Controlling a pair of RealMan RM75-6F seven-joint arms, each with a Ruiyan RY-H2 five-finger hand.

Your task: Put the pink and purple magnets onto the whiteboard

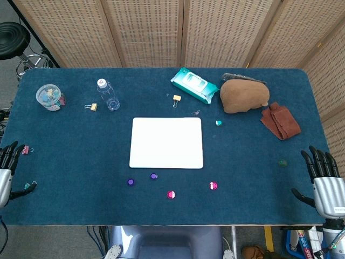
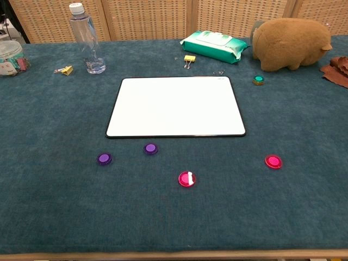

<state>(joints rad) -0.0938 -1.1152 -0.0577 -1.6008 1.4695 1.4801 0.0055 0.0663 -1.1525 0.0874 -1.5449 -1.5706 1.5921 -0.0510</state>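
A white board (image 1: 166, 142) (image 2: 175, 106) lies flat in the middle of the blue table (image 1: 75, 205). In front of it lie two purple magnets (image 1: 153, 176) (image 1: 130, 182) (image 2: 150, 148) (image 2: 104, 159) and two pink magnets (image 1: 171, 194) (image 1: 213, 185) (image 2: 186, 179) (image 2: 273, 161). A green magnet (image 1: 218, 123) (image 2: 259, 80) sits to the board's right rear. My left hand (image 1: 6, 167) rests at the table's left edge, fingers apart, holding nothing. My right hand (image 1: 324, 181) sits at the right edge, fingers spread and empty. Neither hand shows in the chest view.
A water bottle (image 1: 108, 94) (image 2: 86, 38), a jar of clips (image 1: 49, 97), yellow binder clips (image 1: 91, 107) (image 1: 177, 99), a wipes pack (image 1: 195, 84) (image 2: 216, 45), a brown plush toy (image 1: 243, 95) (image 2: 291, 43) and a brown cloth (image 1: 280, 120) stand along the back. Small clips (image 1: 25, 149) (image 1: 28, 186) lie near my left hand, a dark one (image 1: 282, 162) near my right.
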